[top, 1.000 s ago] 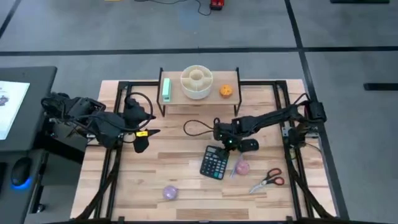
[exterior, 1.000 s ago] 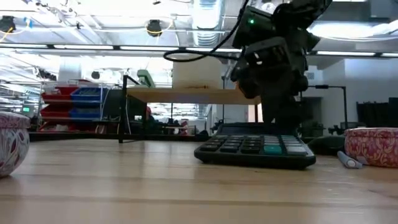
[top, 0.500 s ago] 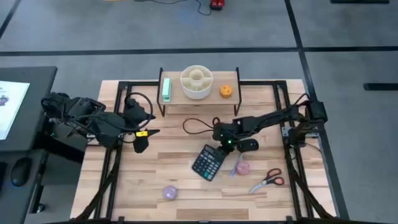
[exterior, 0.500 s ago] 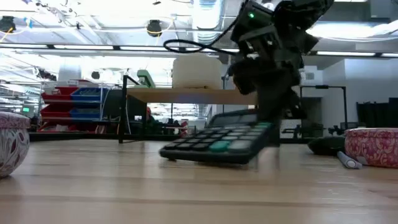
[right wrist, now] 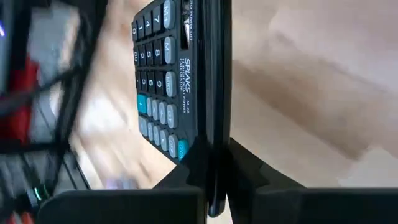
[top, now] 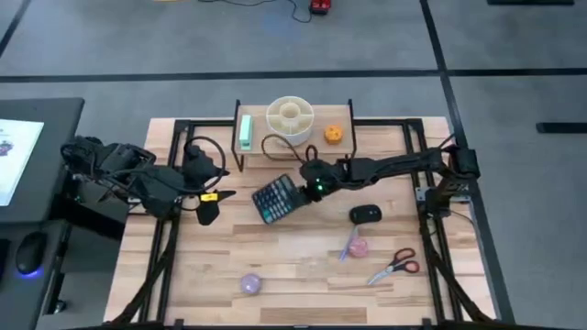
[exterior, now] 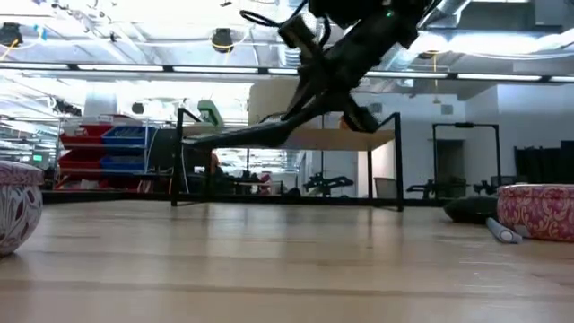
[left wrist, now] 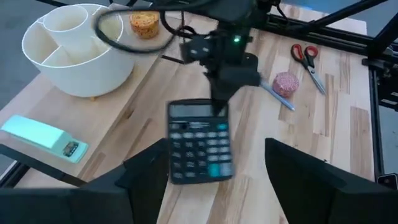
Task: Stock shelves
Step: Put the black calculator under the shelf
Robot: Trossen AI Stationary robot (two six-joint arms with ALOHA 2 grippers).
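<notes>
Shelves (top: pixel 295 137) sat at the table's far edge, and your right gripper (top: pixel 307 181) had its jaws pinched tight on the calculator (top: pixel 277 199), held off the table just in front. You wanted it level, clearing the bowl (top: pixel 290 122). Left gripper (top: pixel 209 209) waited at the left.

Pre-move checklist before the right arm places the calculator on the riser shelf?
1. Grip: right end effector clamped on the calculator edge: ok.
2. Lift: calculator off the tabletop, low view: ok.
3. Free shelf space: stapler, divided bowl and orange item take most of the top: not ok.
4. Height versus shelf top: cannot tell.
5. Left end effector parked aside: ok.
</notes>
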